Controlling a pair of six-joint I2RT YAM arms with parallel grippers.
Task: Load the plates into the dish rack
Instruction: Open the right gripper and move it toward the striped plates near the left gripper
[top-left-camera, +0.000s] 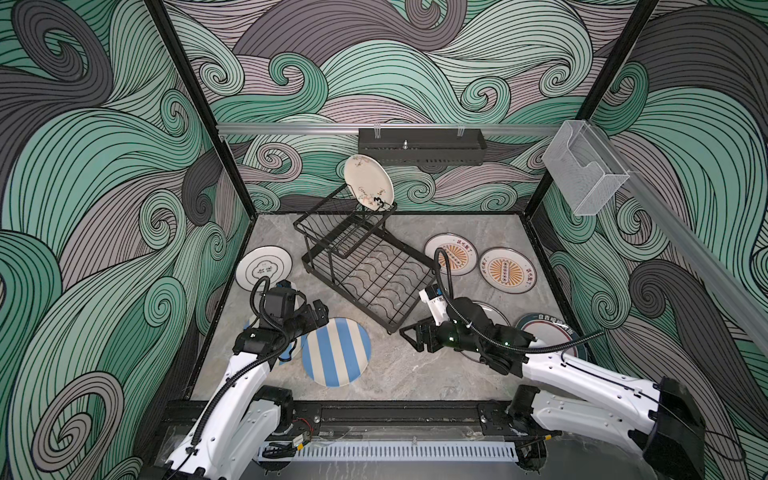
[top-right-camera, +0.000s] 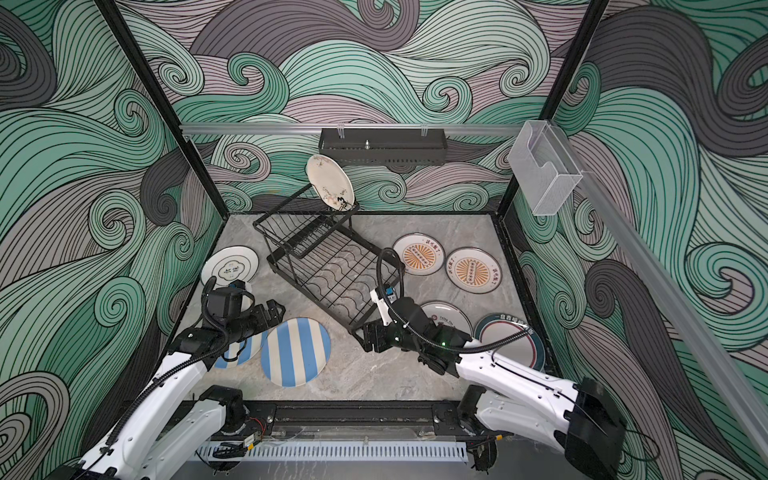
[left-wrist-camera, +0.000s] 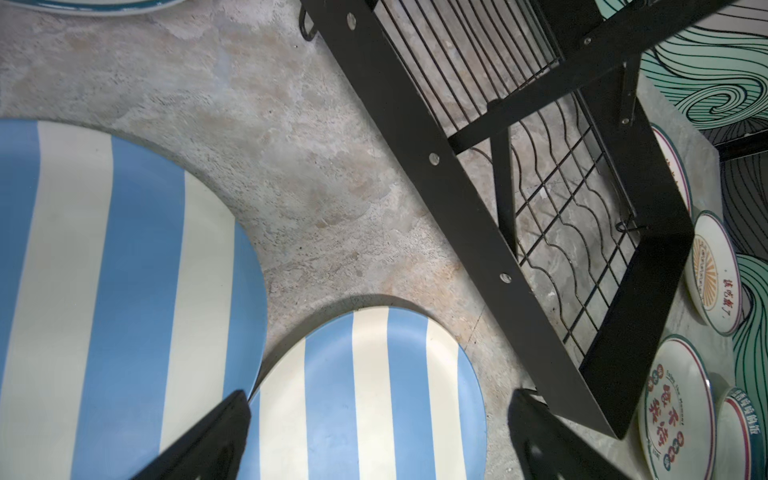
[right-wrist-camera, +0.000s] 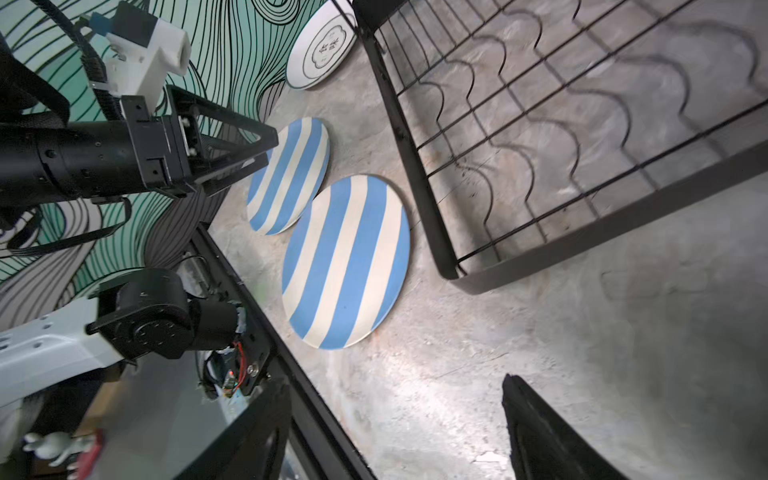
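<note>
Top views are filled by a booth whose 3 walls (top-left-camera: 104, 166) are covered in swirling teal, grey and mauve waves and edged by black posts (top-left-camera: 552, 191). A grey marbled tabletop (top-left-camera: 399, 374) is seen as its floor. On the back wall an aluminium rail (top-left-camera: 291, 129) is hung with a black perforated tray (top-left-camera: 422, 145); a silver-grey mesh box (top-left-camera: 582, 174) is fixed on the right-hand wall. The dish rack (top-left-camera: 374, 274) is set askew mid-table, and 1 doodled plate (top-left-camera: 369, 182) is stood on edge in its raised tier. 2 striped plates (top-left-camera: 336, 352) are laid flat at the front left, 2 sunburst plates (top-left-camera: 507, 270) at the right. The left gripper (left-wrist-camera: 378, 395) is held wide open above a striped plate, with nothing gripped; the right gripper (right-wrist-camera: 395, 380) is likewise spread wide and empty, over bare tabletop just beside the rack's near corner
</note>
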